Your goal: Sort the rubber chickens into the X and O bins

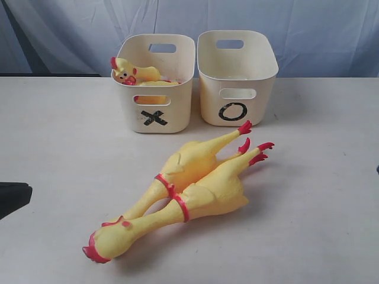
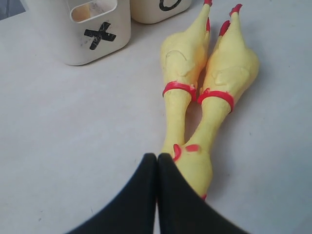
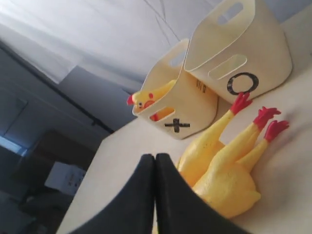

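Two long whole rubber chickens lie side by side on the table, heads toward the front left, red feet toward the bins: the far one (image 1: 192, 160) (image 2: 183, 68) and the near one (image 1: 216, 189) (image 2: 231, 68). The X bin (image 1: 177, 112) (image 2: 53, 44) (image 3: 195, 105) holds rubber chickens, partly hidden, one with its head and neck showing at the rim. The O bin (image 1: 207, 100) (image 3: 263, 53) stands right of it; its inside is hidden. My left gripper (image 2: 157, 157) is shut and empty, just short of the chickens' heads. My right gripper (image 3: 155, 157) is shut and empty beside the chickens' bodies (image 3: 229, 183).
A dark part of the left arm (image 1: 12, 198) shows at the exterior view's left edge. The pale table (image 1: 59, 148) runs back to a blue-grey curtain (image 1: 308, 35) behind the bins.
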Tool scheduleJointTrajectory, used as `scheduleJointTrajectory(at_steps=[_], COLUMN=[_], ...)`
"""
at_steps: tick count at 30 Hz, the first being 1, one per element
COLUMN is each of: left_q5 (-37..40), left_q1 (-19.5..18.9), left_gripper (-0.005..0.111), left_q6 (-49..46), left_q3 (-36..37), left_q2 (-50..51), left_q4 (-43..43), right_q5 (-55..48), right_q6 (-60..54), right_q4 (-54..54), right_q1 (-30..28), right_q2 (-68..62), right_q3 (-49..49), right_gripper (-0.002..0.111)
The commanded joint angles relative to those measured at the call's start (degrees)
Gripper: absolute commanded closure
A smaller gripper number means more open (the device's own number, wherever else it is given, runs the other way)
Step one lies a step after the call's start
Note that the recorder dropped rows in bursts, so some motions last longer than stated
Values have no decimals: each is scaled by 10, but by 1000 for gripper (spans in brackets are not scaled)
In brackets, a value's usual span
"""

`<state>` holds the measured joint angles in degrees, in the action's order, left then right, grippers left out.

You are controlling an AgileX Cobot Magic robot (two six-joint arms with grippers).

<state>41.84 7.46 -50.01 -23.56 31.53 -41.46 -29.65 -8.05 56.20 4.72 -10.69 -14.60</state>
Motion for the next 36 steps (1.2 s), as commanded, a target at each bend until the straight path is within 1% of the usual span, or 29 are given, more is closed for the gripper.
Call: scheduleJointTrajectory(at_steps=[1, 4, 7, 13, 17, 20, 27, 32, 36], left_q5=[5, 5, 7, 8, 8, 9, 9, 9, 11], left_q1=[1, 1, 1, 1, 1, 1, 1, 1, 1], left_gripper=[107, 107, 107, 107, 107, 107, 107, 107, 107], left_q6=[3, 3, 3, 3, 3, 3, 3, 3, 3], left_q3=[2, 2, 2, 2, 2, 2, 2, 2, 2], left_q2=[-3, -3, -3, -3, -3, -3, -3, -3, -3], left_q4=[-5, -5, -5, -8, -8, -9, -11, -11, -11], right_q5=[-80, -161, -218, -258, -264, -237, -118, -54, 2], right_q6=[-88, -142, -148, -179, -185, -194, -194, -194, -260], right_q4=[9, 9, 13, 86, 127, 155, 224, 278, 279], right_q1=[0, 0, 0, 0, 11, 43, 162, 240, 294], right_q2=[-99, -187, -269, -396, -451, -478, -545, -604, -653], right_q3=[-58, -98, -134, -154, -154, -154, -154, -154, -155], right_gripper=[109, 109, 109, 109, 109, 109, 109, 109, 109])
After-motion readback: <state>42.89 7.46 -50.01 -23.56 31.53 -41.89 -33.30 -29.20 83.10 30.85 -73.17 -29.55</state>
